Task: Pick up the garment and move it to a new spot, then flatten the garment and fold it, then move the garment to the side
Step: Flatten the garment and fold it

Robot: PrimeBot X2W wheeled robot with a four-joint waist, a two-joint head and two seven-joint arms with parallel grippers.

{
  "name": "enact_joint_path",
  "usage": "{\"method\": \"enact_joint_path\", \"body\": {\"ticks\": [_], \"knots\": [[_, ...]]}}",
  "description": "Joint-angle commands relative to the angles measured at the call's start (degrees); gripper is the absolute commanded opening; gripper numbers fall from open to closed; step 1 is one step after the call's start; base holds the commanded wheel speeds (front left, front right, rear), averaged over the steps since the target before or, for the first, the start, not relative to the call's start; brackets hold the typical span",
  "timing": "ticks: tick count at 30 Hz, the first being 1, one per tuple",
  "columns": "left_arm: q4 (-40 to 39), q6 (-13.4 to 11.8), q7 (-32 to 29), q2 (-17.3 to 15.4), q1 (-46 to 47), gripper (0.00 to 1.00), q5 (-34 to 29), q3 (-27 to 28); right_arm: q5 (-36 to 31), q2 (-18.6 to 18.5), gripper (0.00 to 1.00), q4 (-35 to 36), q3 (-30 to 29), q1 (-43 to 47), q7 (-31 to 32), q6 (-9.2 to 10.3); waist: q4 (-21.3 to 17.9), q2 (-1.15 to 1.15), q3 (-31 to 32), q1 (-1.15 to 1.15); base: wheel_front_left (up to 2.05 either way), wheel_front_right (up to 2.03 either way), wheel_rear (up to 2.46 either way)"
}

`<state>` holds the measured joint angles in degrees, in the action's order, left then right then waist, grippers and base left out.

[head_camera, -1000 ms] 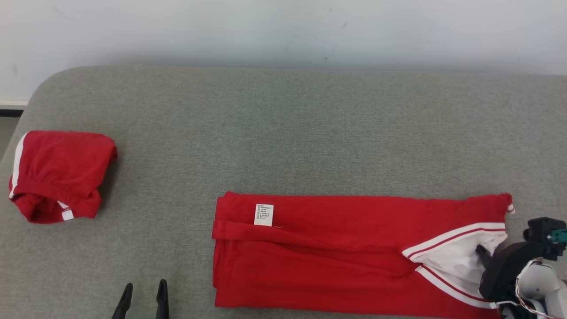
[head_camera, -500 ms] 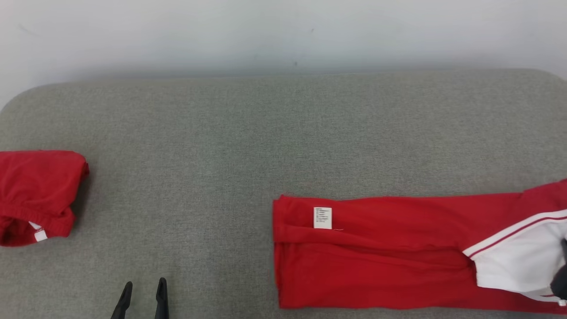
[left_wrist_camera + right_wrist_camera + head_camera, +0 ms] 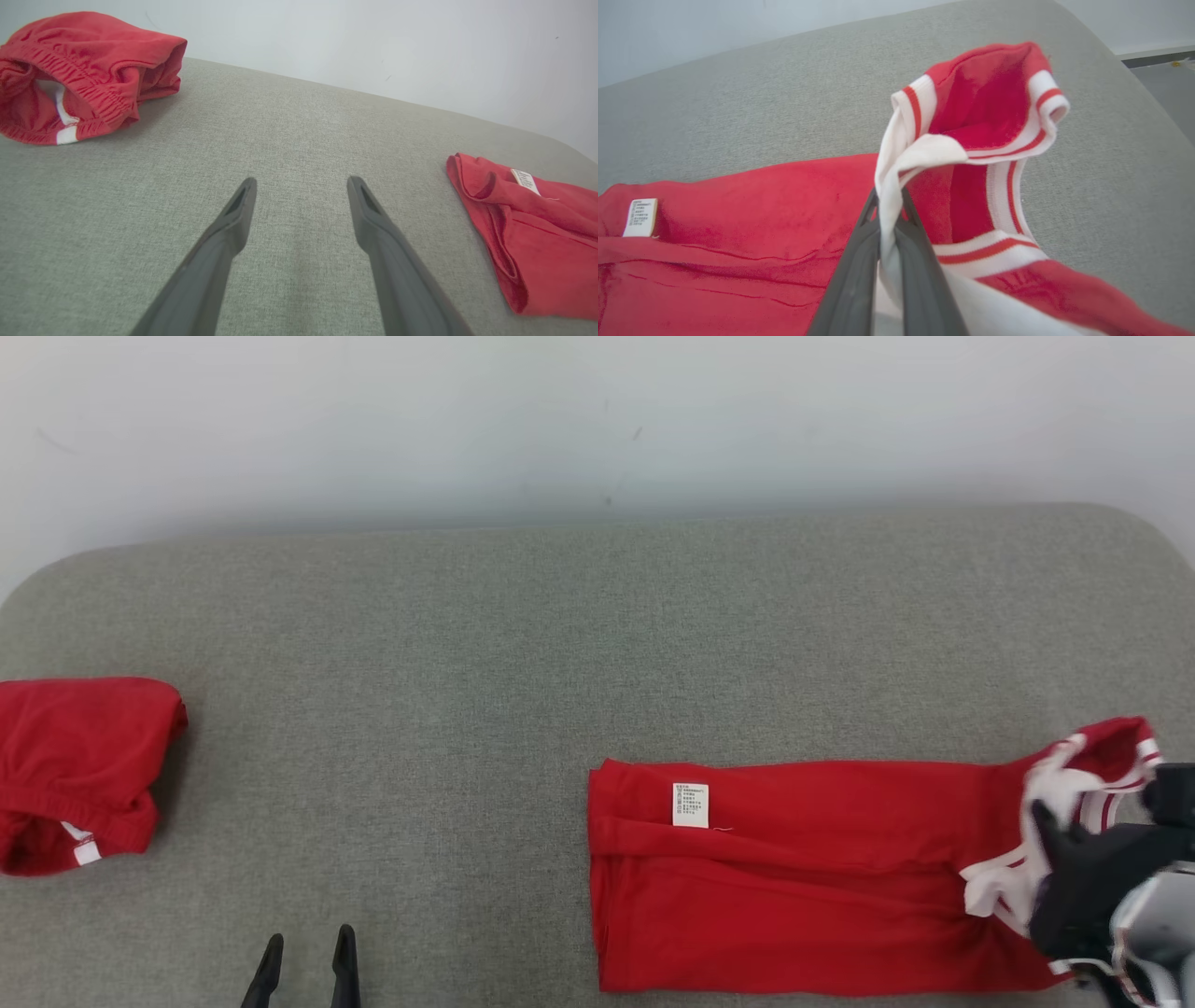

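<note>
A red garment [image 3: 794, 877] with white stripes and a white label [image 3: 690, 805] lies lengthwise on the grey padded surface [image 3: 467, 663], right of centre. Its striped right end [image 3: 1083, 775] is raised and bunched. My right gripper [image 3: 1046, 831] is shut on that end; in the right wrist view the fingers [image 3: 859, 261] pinch a white fold [image 3: 889, 205] while the striped hem [image 3: 1017, 116] curls above them. The left gripper [image 3: 308, 947] rests open and empty near the front edge, well left of the garment [image 3: 551, 242], fingers [image 3: 238, 214] spread over bare fabric.
A second red garment [image 3: 79, 765], folded into a bundle, sits at the far left [image 3: 84, 70]. A pale wall [image 3: 597, 420] runs behind the surface. The surface's rounded right end [image 3: 1158, 532] is close to the held garment, with floor [image 3: 1167, 79] beyond it.
The head camera has swung right, shifting the whole picture. My right gripper has lifted the garment's striped end off the surface and bunched it leftward. The left gripper has stayed put.
</note>
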<state>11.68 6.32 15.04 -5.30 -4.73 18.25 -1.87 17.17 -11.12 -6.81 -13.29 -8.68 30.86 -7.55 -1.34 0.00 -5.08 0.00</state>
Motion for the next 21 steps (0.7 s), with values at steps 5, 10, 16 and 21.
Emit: {"method": "enact_joint_path", "body": {"ticks": [5, 10, 16, 21], "knots": [[0.68, 0.5, 0.17, 0.63, -0.59, 1.0, 0.05, 0.33, 2.55, -0.1, 0.0, 2.81, 11.37, -0.2, 1.84, 0.15, 1.03, 0.0, 0.94, 0.0, 0.0, 0.0, 0.0], [0.77, 0.62, 0.17, 1.16, -0.66, 1.0, -0.03, 0.34, 4.51, -0.42, 0.0, 1.72, 20.18, -1.6, 2.34, 0.15, 2.54, 0.0, 1.34, 0.0, 0.0, 0.0, 0.0], [0.99, 0.96, 0.17, 1.67, -0.79, 1.0, -0.01, 0.27, 6.48, 1.43, 0.0, -1.8, 26.87, -4.21, 1.02, 0.15, 4.24, 0.0, 1.33, 0.0, 0.0, 0.0, 0.0], [1.32, 1.14, 0.17, 1.88, -0.64, 1.0, -0.21, 0.03, 7.46, 2.69, 0.0, -5.36, 31.89, -6.63, 0.11, 0.15, 5.67, 0.0, 1.35, 0.0, 0.0, 0.0, 0.0]]}}
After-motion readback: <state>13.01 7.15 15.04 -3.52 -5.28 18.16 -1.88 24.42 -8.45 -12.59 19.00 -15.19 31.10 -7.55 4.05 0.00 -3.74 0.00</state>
